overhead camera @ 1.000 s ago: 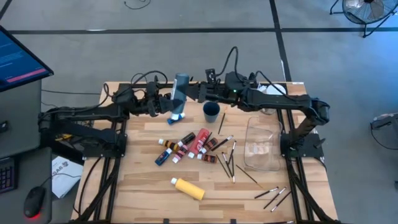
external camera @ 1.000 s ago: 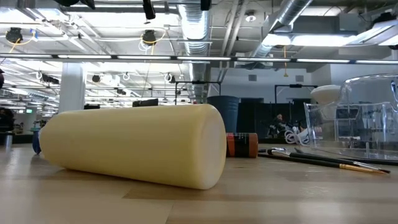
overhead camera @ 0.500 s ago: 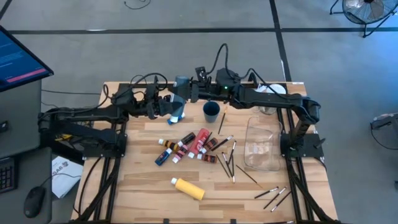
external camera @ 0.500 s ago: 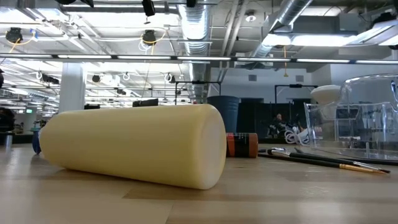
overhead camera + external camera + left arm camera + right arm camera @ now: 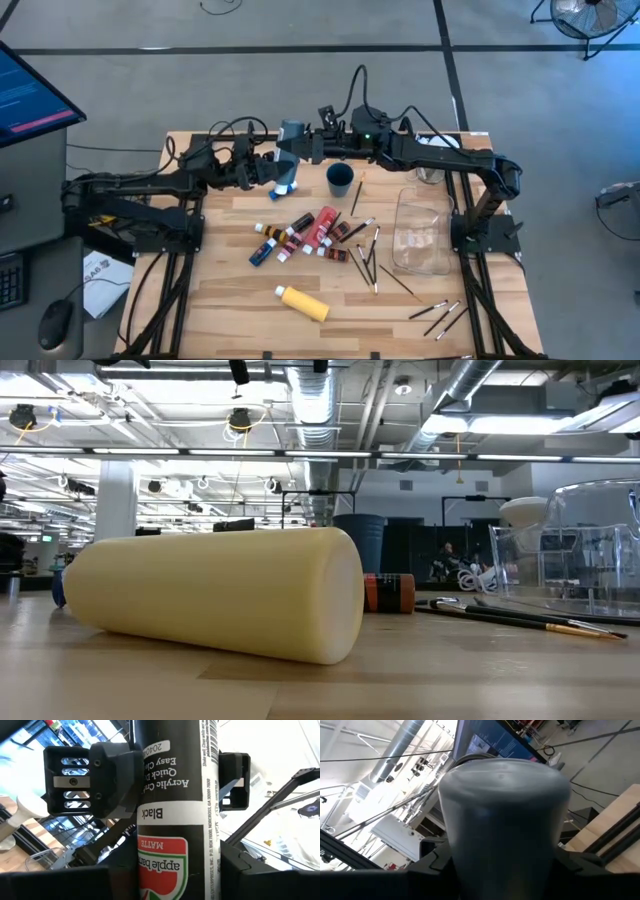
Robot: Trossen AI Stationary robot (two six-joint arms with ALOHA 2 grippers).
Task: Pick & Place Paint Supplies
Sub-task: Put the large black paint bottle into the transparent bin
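A dark paint bottle (image 5: 291,135) with a "Black" label (image 5: 175,795) is up in the air over the table's far middle, and its grey end (image 5: 505,820) fills the right wrist view. My left gripper (image 5: 275,170) is shut on its lower part. My right gripper (image 5: 300,150) comes from the right and closes on the upper part. A yellow bottle (image 5: 303,302) lies on its side near the front edge. Small tubes (image 5: 300,235) and thin brushes (image 5: 365,255) lie at mid-table. My left gripper pinches the bottle's labelled body (image 5: 165,870) between its two fingers, which lie across the bottle. The bottle is lifted clear of the table, standing up past the fingers. My right gripper has one finger (image 5: 95,780) on each side of the bottle's upper part (image 5: 175,765), level, from the table's right, across the bottle. I see no gap between pads and bottle.
A dark cup (image 5: 340,180) stands just right of the held bottle. A clear container (image 5: 420,235) sits at the right, and a white-lidded jar (image 5: 432,160) stands behind it. More brushes (image 5: 440,315) lie near the front right corner.
My right gripper has moved toward the table's left, up to the held bottle, and its fingers now flank the bottle's upper part. The bottle stays in my left gripper, clear of the table.
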